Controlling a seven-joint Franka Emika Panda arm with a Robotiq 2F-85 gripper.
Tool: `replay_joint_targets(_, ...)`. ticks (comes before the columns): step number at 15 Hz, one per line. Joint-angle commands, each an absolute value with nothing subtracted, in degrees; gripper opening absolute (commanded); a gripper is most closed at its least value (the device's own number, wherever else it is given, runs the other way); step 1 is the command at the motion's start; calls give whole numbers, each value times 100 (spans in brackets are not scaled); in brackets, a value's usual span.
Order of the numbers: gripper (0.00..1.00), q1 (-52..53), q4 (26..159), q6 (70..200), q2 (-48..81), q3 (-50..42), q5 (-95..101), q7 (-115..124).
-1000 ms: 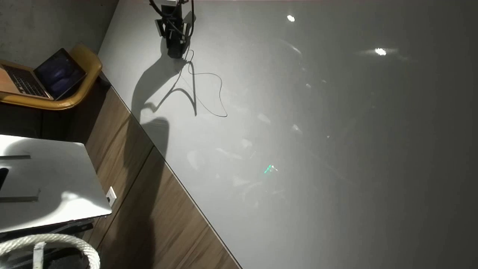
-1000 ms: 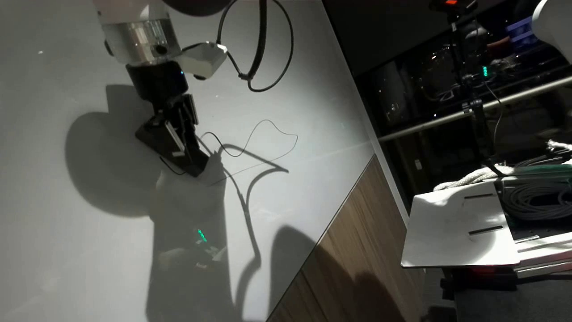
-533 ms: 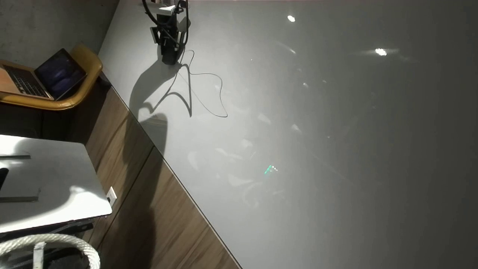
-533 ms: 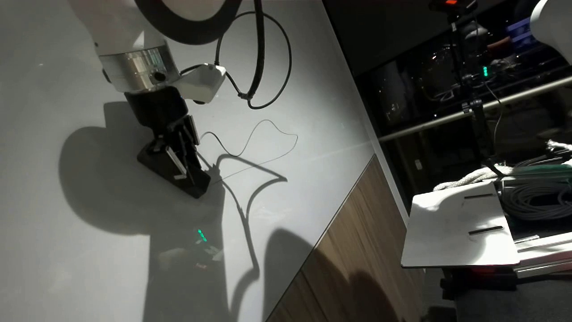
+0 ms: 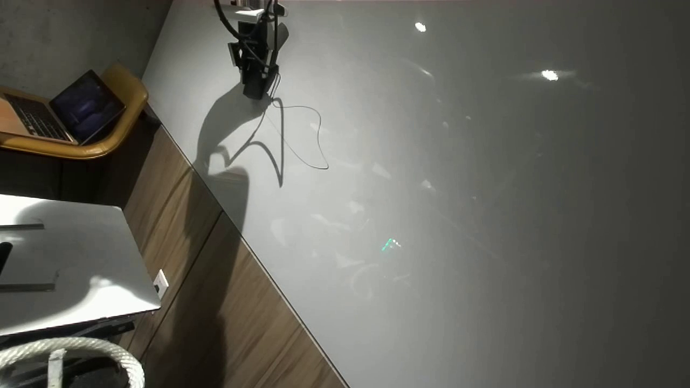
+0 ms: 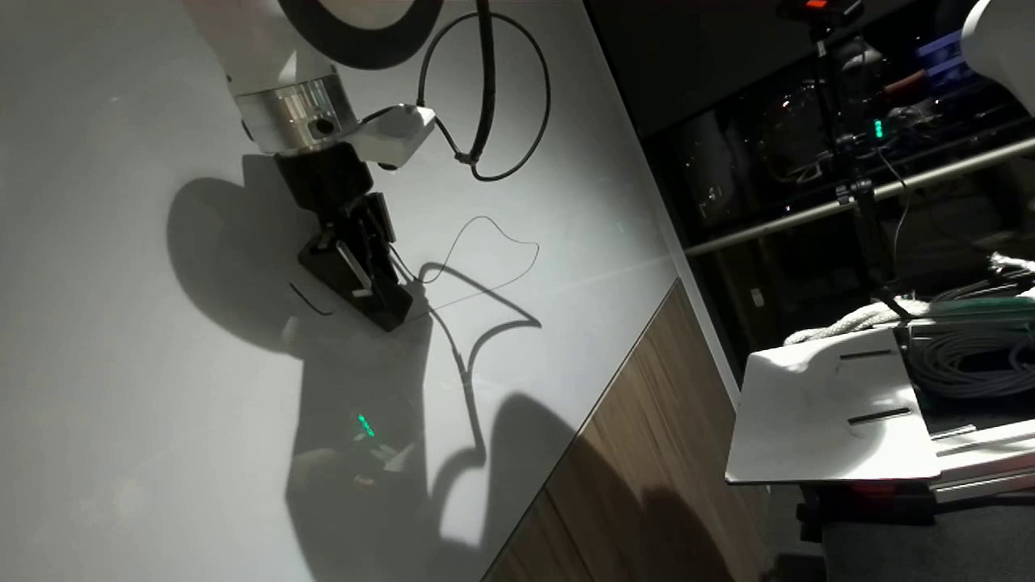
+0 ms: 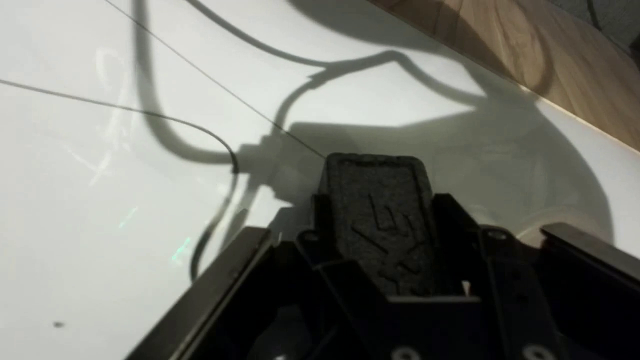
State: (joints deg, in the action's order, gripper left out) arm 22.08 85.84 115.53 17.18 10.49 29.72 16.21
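- Two fingers (image 7: 452,220) of the gripper (image 7: 382,220) pinch a dark block (image 7: 375,182), one along each side; the wrist view shows this most plainly.
- The block sits between the fingertips and sticks out past them. Scratched marks on its face show in the wrist view alone; in an exterior view it looks like a slanted bar across the end of the gripper.
- Behind the block is a white board (image 7: 50,200). I cannot tell whether the two touch.
- A thin dark line (image 7: 234,162) runs over the board. The wrist view has it meeting the block's outer edge and passing out of sight there; both exterior views show it as a wide loop beside the gripper.
- One short dark stroke (image 6: 310,301) appears only in an exterior view, near the block, on the side away from the loop.
- The shadow (image 6: 356,388) of the arm (image 6: 259,48) lies across the board, and small green spots (image 6: 365,424) show there in all three views.
- Wood panels (image 5: 264,318) border the board.
- Farther off, an exterior view alone shows a laptop (image 5: 86,105) on a tan chair (image 5: 126,99).
- Both exterior views show a pale plate (image 5: 81,253) with slots and a thick white rope (image 5: 99,347).
- A coiled cable (image 6: 970,368) shows only in an exterior view.
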Motion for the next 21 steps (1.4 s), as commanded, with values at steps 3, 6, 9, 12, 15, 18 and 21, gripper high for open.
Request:
replay_joint_targets(3,29,1620,9247,12105,1270,608,3130,1660)
replay_joint_targets(6,29,1361,9762,12448,950,449,3274,2098)
replay_joint_targets(9,29,1099,10220,12713,592,310,3379,2420)
replay_joint_targets(12,29,811,10567,12964,374,171,3660,2700)
replay_joint_targets(15,29,487,10823,13159,200,26,3988,3010)
replay_joint_targets(18,29,167,10978,13315,159,-120,4224,3219)
replay_joint_targets(21,29,-25,11113,13475,212,-183,4191,3263)
